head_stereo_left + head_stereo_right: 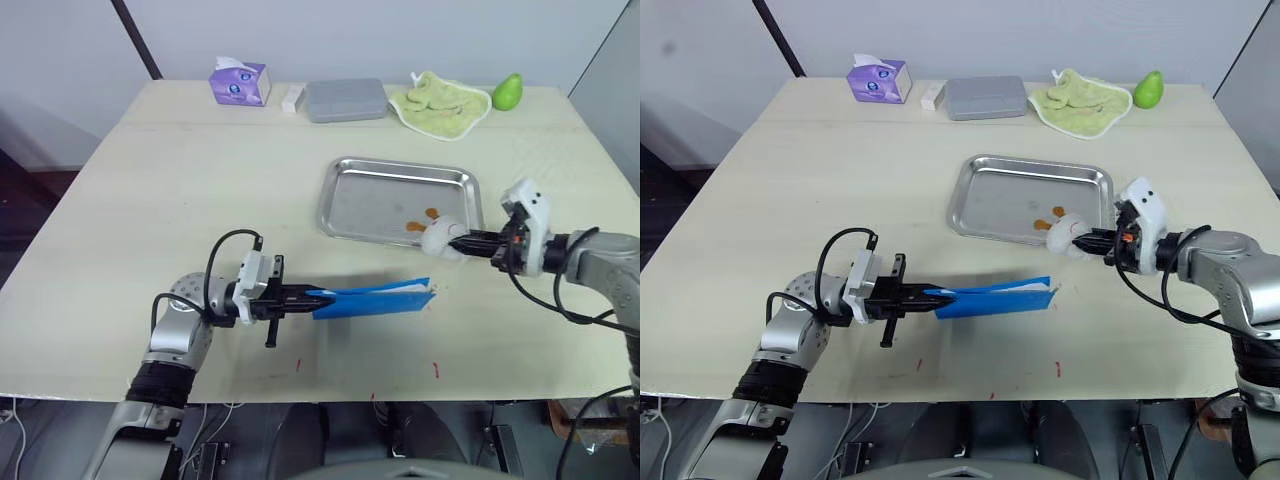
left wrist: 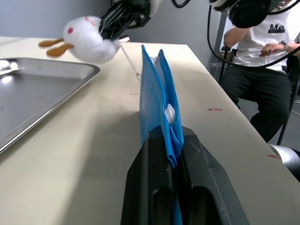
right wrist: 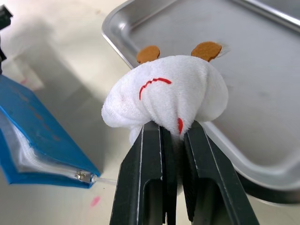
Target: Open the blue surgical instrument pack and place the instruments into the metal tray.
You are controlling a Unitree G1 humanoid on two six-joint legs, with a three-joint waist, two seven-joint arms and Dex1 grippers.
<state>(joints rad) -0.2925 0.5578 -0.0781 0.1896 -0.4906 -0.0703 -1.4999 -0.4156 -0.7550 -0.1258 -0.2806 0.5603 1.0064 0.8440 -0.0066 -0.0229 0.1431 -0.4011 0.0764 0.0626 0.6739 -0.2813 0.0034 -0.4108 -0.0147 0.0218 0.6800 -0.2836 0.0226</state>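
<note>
The left claw (image 1: pixel 300 297) is clamped on one end of the blue pack (image 1: pixel 375 299), its two black fingers (image 2: pixel 154 187) pinching the folded fabric so the pack stands on edge on the surface (image 1: pixel 200 190) rather than lying flat; judging by that hold, it serves to anchor the pack while the other arm works at its far end. The right claw (image 1: pixel 468 240) grips a small white plush toy (image 1: pixel 440 238) with orange feet, squeezed tight between its fingers (image 3: pixel 145 187). A thin pale cord (image 2: pixel 129 58) runs from the toy toward the pack's far corner, where a small metal zipper end (image 3: pixel 83 176) shows, so the toy looks to be a pull tab that gives the claw something bulky to hold. It hangs over the near rim of the tray (image 1: pixel 350 215), just beyond the pack. The pack is only slightly parted, white lining showing between the blue sides, and no instruments can be made out. The tray, just behind the pack, holds none yet, so opening seems to be the step in hand.
</note>
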